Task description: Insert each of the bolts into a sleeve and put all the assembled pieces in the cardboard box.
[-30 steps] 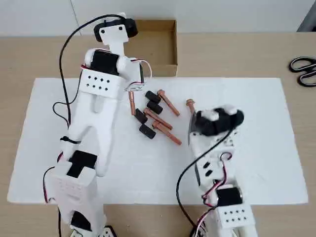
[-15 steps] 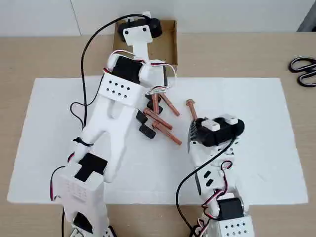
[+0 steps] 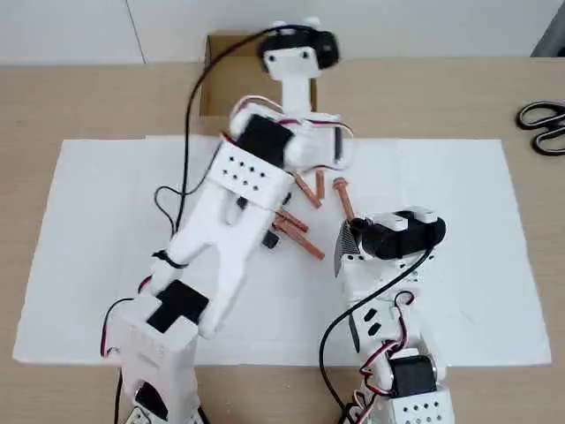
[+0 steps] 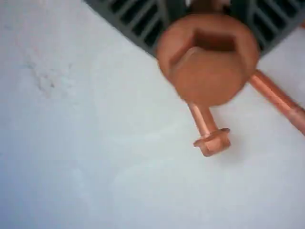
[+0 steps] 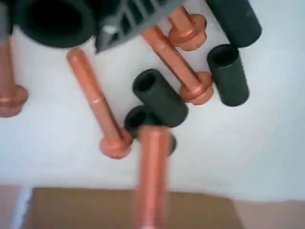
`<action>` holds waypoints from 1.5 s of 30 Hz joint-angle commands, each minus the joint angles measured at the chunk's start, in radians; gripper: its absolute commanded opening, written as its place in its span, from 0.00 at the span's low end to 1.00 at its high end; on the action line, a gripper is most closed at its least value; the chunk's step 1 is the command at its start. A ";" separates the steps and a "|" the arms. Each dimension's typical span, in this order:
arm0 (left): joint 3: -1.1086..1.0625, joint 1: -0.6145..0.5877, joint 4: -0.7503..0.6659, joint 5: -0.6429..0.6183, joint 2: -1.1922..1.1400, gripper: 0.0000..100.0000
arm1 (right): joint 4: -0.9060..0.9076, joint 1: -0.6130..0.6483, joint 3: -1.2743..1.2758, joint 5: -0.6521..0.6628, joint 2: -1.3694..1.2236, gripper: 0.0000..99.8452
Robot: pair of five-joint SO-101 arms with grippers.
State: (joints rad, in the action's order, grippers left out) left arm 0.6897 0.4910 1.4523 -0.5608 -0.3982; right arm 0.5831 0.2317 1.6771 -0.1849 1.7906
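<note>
My left gripper (image 3: pixel 320 170) is shut on a copper bolt (image 4: pixel 207 57), shank hanging down over the white paper, just right of the pile. That bolt appears blurred and close in the right wrist view (image 5: pixel 152 176). My right gripper (image 3: pixel 346 240) sits a little nearer the front, shut on a black sleeve (image 5: pixel 55 19) whose open end faces the camera. Loose bolts (image 3: pixel 300 240) and sleeves (image 5: pixel 159 98) lie in a heap between the arms. One more bolt (image 3: pixel 342 196) rests by the right gripper. The cardboard box (image 3: pixel 231 84) stands at the back, partly hidden by the left arm.
White paper (image 3: pixel 468 265) covers the middle of the wooden table. Scissors (image 3: pixel 543 124) lie at the far right edge. The left arm stretches diagonally across the paper and hides part of the pile.
The left arm has swung to the right, carrying its bolt from beside the box across the pile towards the right gripper. The right gripper has shifted slightly.
</note>
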 commanded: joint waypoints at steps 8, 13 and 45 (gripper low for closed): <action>-0.005 0.068 0.020 0.009 0.236 0.00 | 0.004 0.027 0.008 0.026 0.024 0.00; -0.091 0.101 0.034 0.009 0.295 0.00 | 0.004 0.027 0.008 0.026 0.022 0.00; -1.041 0.071 -0.778 0.077 0.758 0.00 | 0.005 0.027 0.008 0.021 0.022 0.00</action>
State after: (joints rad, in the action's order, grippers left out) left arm -0.3598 0.5478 0.7066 -0.4918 0.3030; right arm 0.5861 0.2547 1.6771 -0.1711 1.7906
